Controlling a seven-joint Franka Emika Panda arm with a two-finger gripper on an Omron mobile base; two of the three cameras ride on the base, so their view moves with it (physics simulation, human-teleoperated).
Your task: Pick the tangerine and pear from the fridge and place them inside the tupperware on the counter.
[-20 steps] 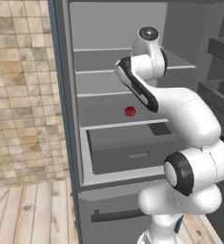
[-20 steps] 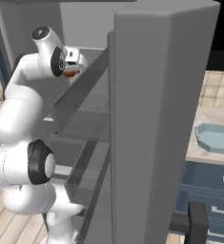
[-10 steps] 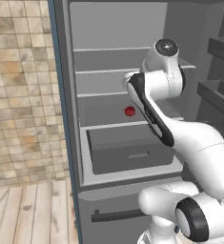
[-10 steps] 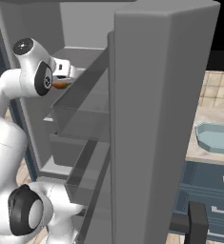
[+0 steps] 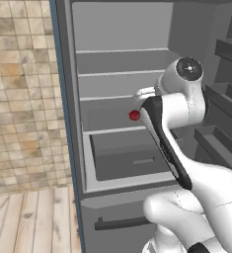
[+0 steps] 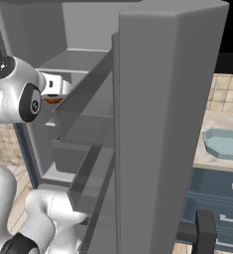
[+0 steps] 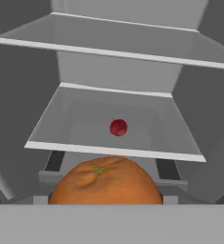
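The tangerine (image 7: 105, 183), a dimpled orange ball, sits at the bottom of the hand view, so close that it fills the gap between the fingertips. In the right base view my gripper (image 6: 54, 97) is shut on the tangerine (image 6: 51, 100), in front of the open fridge (image 5: 117, 64). The pear (image 5: 134, 115), small and dark red, lies alone on a middle shelf; in the hand view the pear (image 7: 118, 127) is beyond and above the tangerine. The pale blue-green tupperware (image 6: 226, 144) rests on the beige counter (image 6: 205, 159) at right, past the fridge door.
The open fridge door (image 6: 167, 124) stands between my arm and the counter, its bins (image 5: 221, 143) jutting inward. A grey drawer (image 5: 132, 158) sits below the pear's shelf. Dark blue drawers (image 6: 222, 198) run under the counter. A tiled wall (image 5: 19, 99) is left of the fridge.
My arm has swung lower and back from the shelves, carrying the tangerine outward. The pear has stayed in place.
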